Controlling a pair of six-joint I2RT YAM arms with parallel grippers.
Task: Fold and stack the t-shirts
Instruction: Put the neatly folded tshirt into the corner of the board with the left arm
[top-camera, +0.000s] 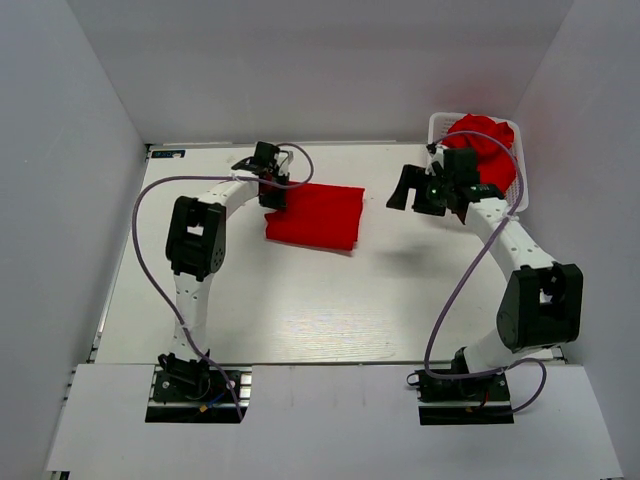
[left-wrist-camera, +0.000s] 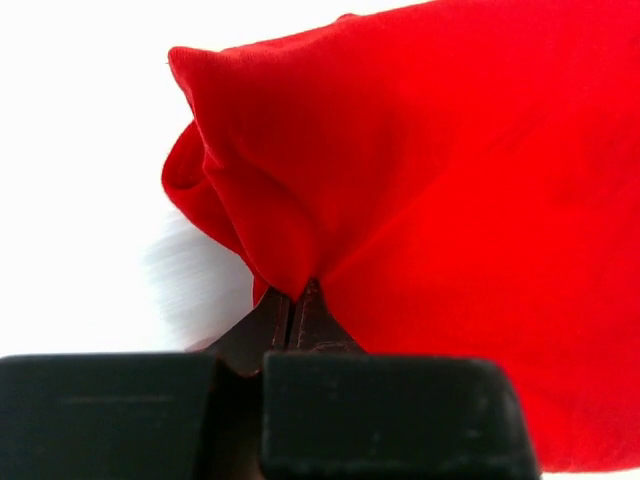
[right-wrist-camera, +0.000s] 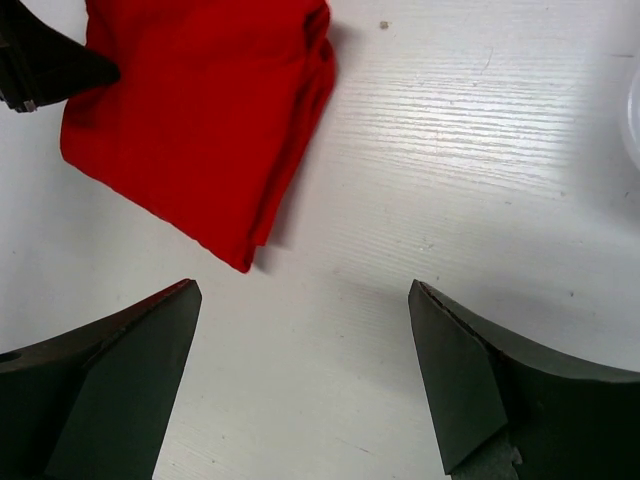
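A folded red t-shirt (top-camera: 315, 215) lies on the white table, left of centre. My left gripper (top-camera: 275, 195) is shut on its left edge; in the left wrist view the cloth (left-wrist-camera: 420, 190) bunches up into the closed fingertips (left-wrist-camera: 292, 300). More red t-shirts (top-camera: 485, 150) are heaped in the white basket (top-camera: 520, 185) at the back right. My right gripper (top-camera: 408, 192) is open and empty, held above the table between the folded shirt and the basket. The right wrist view shows the folded shirt (right-wrist-camera: 200, 120) ahead and to the left of its spread fingers (right-wrist-camera: 300, 385).
The left gripper's black finger (right-wrist-camera: 45, 60) shows at the shirt's corner in the right wrist view. The basket's rim (right-wrist-camera: 635, 120) is at that view's right edge. White walls enclose the table on three sides.
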